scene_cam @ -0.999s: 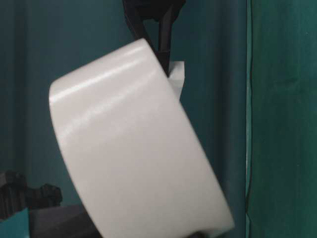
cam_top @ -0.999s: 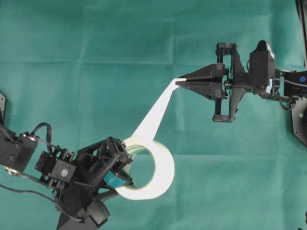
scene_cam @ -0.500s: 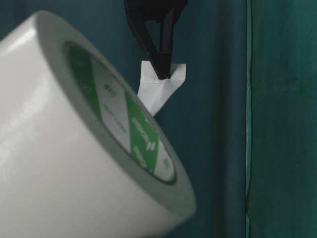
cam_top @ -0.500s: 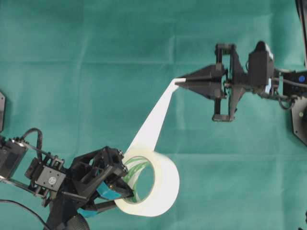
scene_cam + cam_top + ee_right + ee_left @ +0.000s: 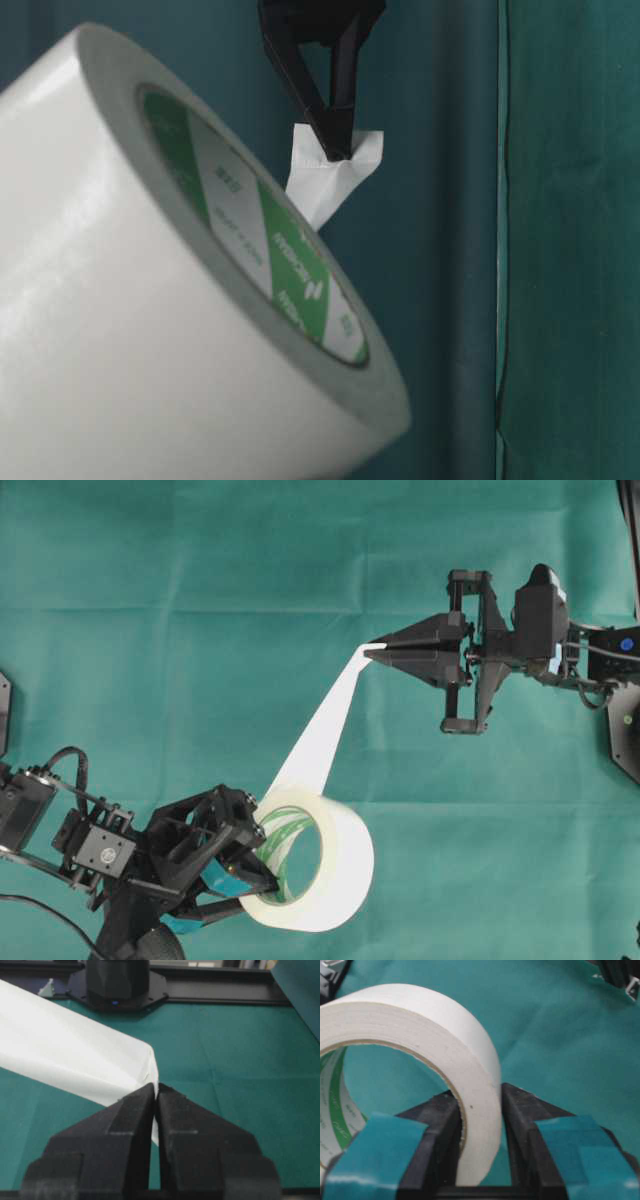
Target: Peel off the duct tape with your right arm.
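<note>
In the overhead view the left gripper [image 5: 250, 865] sits at the lower left over the green cloth [image 5: 200, 630] and holds the duct tape [image 5: 335, 865], a white roll with green print on its inner rim. The left wrist view shows what the overhead view hides: its 2 fingers [image 5: 435, 1135], with blue patches, are closed partway on the wall of the roll, 1 inside the ring and 1 outside. From the roll a loose strip [image 5: 325, 725] runs up and to the right to the right gripper [image 5: 372, 651]. The right wrist view shows its 2 pointed fingers [image 5: 125, 1125] pressed fully together on the end of the strip. The table-level view shows this end crumpled at the tips.
</note>
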`<state>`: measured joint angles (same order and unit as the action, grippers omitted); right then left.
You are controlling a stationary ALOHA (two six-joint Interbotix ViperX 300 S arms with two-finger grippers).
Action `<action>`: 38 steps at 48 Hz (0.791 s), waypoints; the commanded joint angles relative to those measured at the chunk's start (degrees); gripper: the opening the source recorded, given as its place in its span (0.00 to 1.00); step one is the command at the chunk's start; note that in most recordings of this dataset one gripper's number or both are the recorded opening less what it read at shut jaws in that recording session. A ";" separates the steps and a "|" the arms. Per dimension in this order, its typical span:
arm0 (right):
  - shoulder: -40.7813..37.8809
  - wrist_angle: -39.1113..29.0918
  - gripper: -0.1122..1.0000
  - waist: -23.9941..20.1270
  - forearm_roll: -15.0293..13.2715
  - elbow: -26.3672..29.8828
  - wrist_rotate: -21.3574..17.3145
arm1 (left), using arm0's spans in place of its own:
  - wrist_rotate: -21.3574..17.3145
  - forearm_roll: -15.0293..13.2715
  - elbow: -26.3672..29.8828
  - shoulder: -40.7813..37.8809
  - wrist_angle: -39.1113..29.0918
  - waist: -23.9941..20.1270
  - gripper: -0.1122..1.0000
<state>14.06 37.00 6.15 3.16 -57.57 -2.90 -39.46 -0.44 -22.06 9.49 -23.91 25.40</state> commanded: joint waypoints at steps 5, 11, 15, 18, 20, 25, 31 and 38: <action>0.79 0.18 0.02 2.37 0.09 0.44 0.00 | 0.44 -0.70 0.09 2.46 1.05 2.11 0.29; 1.14 0.09 0.02 2.37 -0.26 0.62 0.00 | 1.14 -0.70 -0.26 2.46 1.05 1.49 0.29; 1.14 0.00 0.02 2.37 -0.26 0.62 0.00 | 1.14 -0.70 -0.26 2.46 1.14 1.32 0.29; 1.14 -0.09 0.02 2.37 -0.26 0.53 0.00 | 1.05 -0.70 -0.26 2.46 1.41 1.32 0.29; 1.14 -0.18 0.02 2.37 -0.26 0.44 0.00 | 1.05 -0.70 -0.35 2.46 1.58 1.32 0.29; 1.14 -0.18 0.02 2.37 -0.26 0.35 -0.09 | 1.05 -0.70 -0.35 2.46 1.67 1.32 0.29; 1.14 -0.53 0.02 2.37 -0.26 0.35 -0.09 | 1.14 -0.70 -0.35 2.46 1.58 1.23 0.29; 1.14 -0.79 0.03 2.37 -0.26 0.26 -0.09 | 1.23 -0.70 -0.44 2.46 1.67 0.97 0.29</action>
<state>14.24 36.21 6.24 2.55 -57.57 -2.90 -38.32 -0.44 -23.47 9.58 -23.12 25.40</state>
